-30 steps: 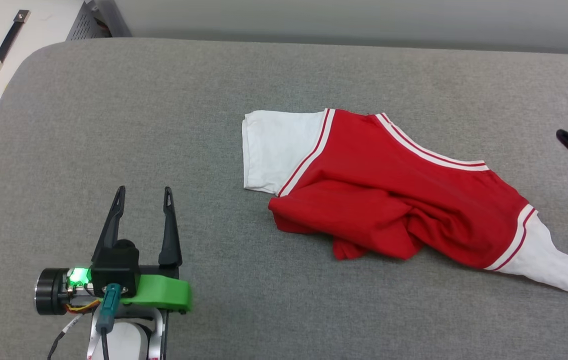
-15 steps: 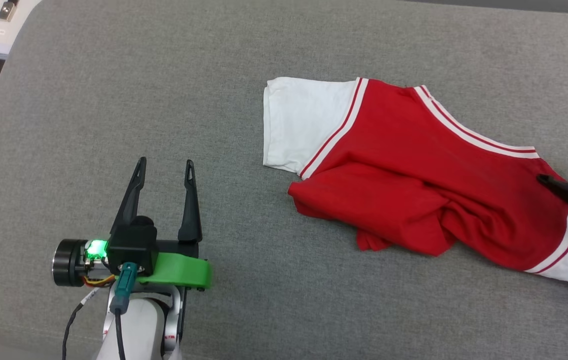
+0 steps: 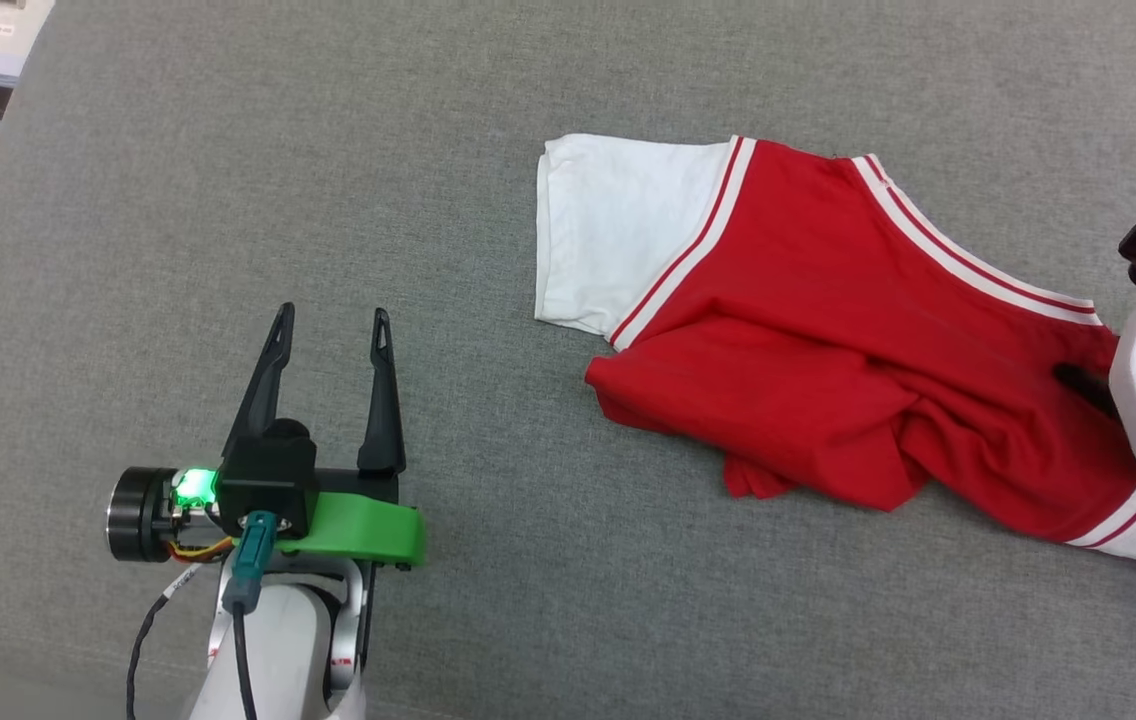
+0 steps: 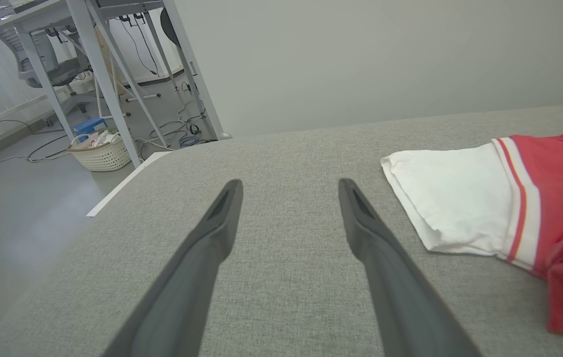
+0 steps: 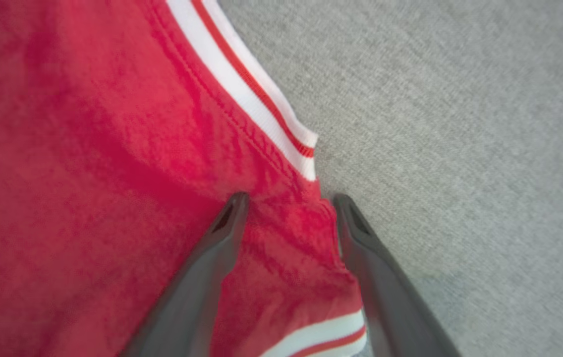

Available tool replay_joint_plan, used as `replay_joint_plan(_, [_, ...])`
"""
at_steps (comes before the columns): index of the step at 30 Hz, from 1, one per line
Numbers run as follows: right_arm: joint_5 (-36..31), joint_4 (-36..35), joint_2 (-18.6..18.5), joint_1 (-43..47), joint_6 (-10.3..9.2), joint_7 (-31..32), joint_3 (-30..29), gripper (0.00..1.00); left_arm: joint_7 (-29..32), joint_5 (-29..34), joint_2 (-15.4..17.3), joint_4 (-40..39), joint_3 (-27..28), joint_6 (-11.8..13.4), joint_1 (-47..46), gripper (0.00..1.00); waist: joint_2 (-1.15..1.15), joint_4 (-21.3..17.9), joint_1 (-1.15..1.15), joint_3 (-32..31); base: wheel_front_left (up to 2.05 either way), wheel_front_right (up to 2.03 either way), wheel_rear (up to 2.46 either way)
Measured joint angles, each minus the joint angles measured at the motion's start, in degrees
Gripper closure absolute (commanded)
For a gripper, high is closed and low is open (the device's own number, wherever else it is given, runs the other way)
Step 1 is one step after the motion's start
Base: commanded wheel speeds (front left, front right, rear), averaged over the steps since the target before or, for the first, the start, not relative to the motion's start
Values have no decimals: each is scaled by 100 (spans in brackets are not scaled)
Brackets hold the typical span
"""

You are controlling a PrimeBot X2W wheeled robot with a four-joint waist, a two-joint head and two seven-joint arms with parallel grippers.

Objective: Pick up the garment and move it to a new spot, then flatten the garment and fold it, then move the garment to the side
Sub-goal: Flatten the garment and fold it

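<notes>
**Operator:** Right claw first?

**Spotter:** Your right gripper (image 5: 286, 198) has its two long dark fingers tip-down on the red jersey T-shirt with white short sleeves (image 3: 828, 330). The jaws stand parted, straddling a raised ridge of red cloth just beside the white-and-red striped trim (image 5: 256, 94). Nothing looks pinched yet.

**Operator:** Left?

**Spotter:** Your left gripper (image 3: 330, 315) is spread wide and empty, over the bare grey fabric-covered table (image 3: 228, 150), well apart from the shirt.

**Operator:** How does the shirt lie?

**Spotter:** Crumpled, right of centre. One white sleeve is flat and the red body is bunched in folds.

**Operator:** Progress?

**Spotter:** My read is that you're at the very start, with the first pickup not yet secured. Moving, flattening, folding and setting aside all remain.
</notes>
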Motion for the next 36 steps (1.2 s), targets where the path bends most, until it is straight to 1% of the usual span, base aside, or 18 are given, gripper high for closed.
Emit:
replay_joint_plan(4, [-35, -98, 81, 4, 4, -475, 115, 100, 1, 0, 30, 13, 57, 7, 35, 0, 0, -72, 0, -134, 0, 0, 0])
replay_joint_plan(6, [-43, -215, 64, 10, 4, -715, 118, 100, 1, 0, 60, 11, 87, 7, 109, 0, 0, -131, 0, -224, 0, 0, 0])
replay_joint_plan(11, [-57, -704, -145, 13, 4, -1133, -109, 100, 1, 0, 110, 15, 91, 9, 273, 0, 0, -259, 0, -464, 0, 0, 0])
replay_joint_plan(14, [-92, -1025, -296, 80, 5, -1293, -404, 100, 0, 0, 122, 4, 93, 25, 350, 0, 0, -339, 0, -617, 0, 0, 0])
replay_joint_plan(19, [-203, -1384, -378, 214, 5, -1306, -834, 100, 1, 0, 125, 0, 87, 34, 436, 0, 0, -447, 0, -793, 0, 0, 0])
replay_joint_plan(23, [-303, -1522, -409, 220, 5, -1128, -1145, 100, 1, 0, 125, -30, 54, 34, 437, 0, 0, -464, 0, -808, 0, 0, 0])
replay_joint_plan(26, [-420, -1522, -405, 209, 5, -950, -1260, 100, 1, 0, 119, -60, 30, 49, 430, 0, 0, -435, 0, -728, 0, 0, 0])
replay_joint_plan(30, [-659, -1388, -371, -10, 5, -669, -1301, 100, 0, 0, 79, -98, -23, 57, 372, 0, 0, -346, 0, -526, 0, 0, 0])
replay_joint_plan(36, [-1051, -787, -157, -1022, 5, -510, -1105, 100, 0, -2, -31, -136, -82, 75, 99, 0, 0, -182, 0, -113, 0, 0, 0])
